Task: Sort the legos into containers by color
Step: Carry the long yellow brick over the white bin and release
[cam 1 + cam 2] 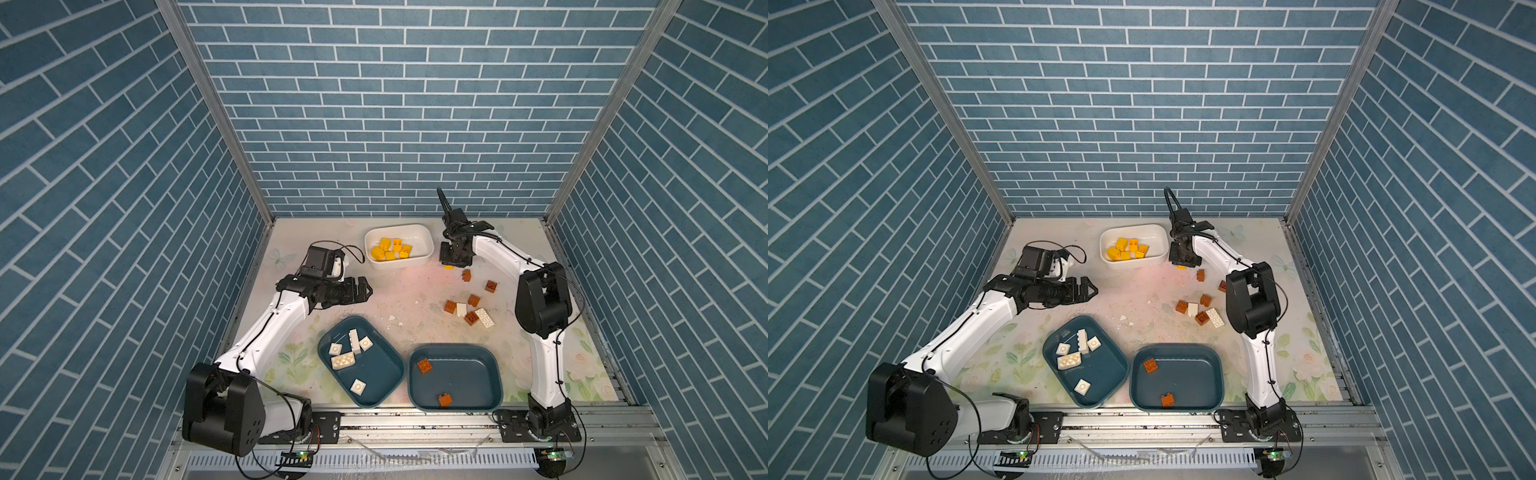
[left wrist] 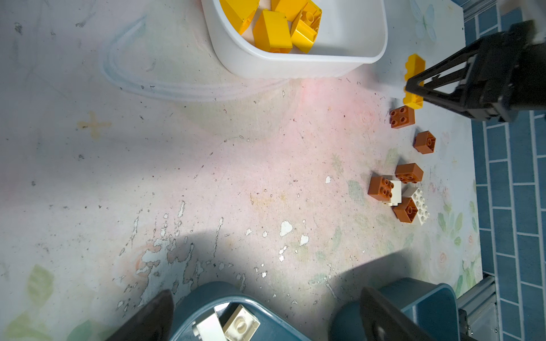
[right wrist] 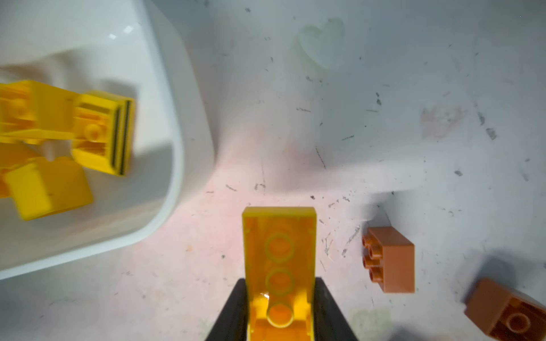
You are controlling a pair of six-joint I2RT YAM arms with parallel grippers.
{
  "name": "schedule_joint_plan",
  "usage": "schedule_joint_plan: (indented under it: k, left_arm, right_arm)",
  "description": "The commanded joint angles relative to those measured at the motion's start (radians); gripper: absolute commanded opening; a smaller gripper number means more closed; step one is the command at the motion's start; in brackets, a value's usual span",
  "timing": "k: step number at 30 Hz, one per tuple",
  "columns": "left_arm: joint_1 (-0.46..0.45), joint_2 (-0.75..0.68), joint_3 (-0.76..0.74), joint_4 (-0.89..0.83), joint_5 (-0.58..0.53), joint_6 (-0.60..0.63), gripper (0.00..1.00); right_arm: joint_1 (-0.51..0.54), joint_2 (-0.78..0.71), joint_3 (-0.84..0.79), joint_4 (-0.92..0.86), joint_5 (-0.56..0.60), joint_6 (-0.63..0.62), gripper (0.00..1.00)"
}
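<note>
My right gripper (image 3: 280, 280) is shut on a long yellow brick (image 3: 279, 236), its hollow underside facing the wrist camera. It holds the brick (image 1: 449, 268) low over the table beside the white container (image 1: 424, 259), which has several yellow bricks (image 1: 390, 249) in it. My left gripper (image 1: 368, 291) is open and empty near the far corner of the left teal container (image 1: 386, 365), which holds several white bricks (image 1: 343, 359). Two brown bricks (image 1: 424, 365) lie in the right teal container (image 1: 465, 382). Several loose brown bricks (image 1: 473, 299) and two white ones (image 1: 484, 318) lie on the table.
The loose bricks cluster to the left of the right arm's elbow (image 1: 542, 303). The nearest brown brick (image 3: 390, 259) lies just beside the held yellow brick. Small white crumbs (image 1: 392, 319) dot the worn mat. Blue brick-pattern walls enclose the table on three sides.
</note>
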Motion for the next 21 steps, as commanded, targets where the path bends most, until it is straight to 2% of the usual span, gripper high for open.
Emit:
schedule_joint_plan:
  k: [1, 5, 10, 15, 18, 21]
  left_arm:
    - [0.019, -0.03, -0.008, 0.043, 0.029, -0.011, 1.0]
    - [0.022, -0.041, -0.035, 0.096, 0.048, -0.044, 1.0]
    - [0.024, -0.044, -0.039, 0.118, 0.056, -0.052, 1.0]
    - [0.023, -0.049, -0.046, 0.121, 0.056, -0.056, 1.0]
    - [0.026, -0.051, -0.045, 0.119, 0.052, -0.051, 1.0]
    - [0.03, -0.04, -0.036, 0.123, 0.059, -0.05, 1.0]
  right_arm:
    - [0.026, -0.036, 0.04, 0.017, -0.044, -0.01, 0.28]
    - [0.04, 0.055, 0.173, 0.044, -0.092, -0.014, 0.29]
    - [0.043, 0.236, 0.424, 0.026, -0.119, -0.014, 0.29]
    - [0.045, 0.358, 0.578, 0.016, -0.167, -0.033, 0.31]
    - [0.045, 0.393, 0.612, 0.038, -0.18, -0.054, 0.4]
    - [0.043, 0.396, 0.632, 0.046, -0.201, -0.067, 0.56]
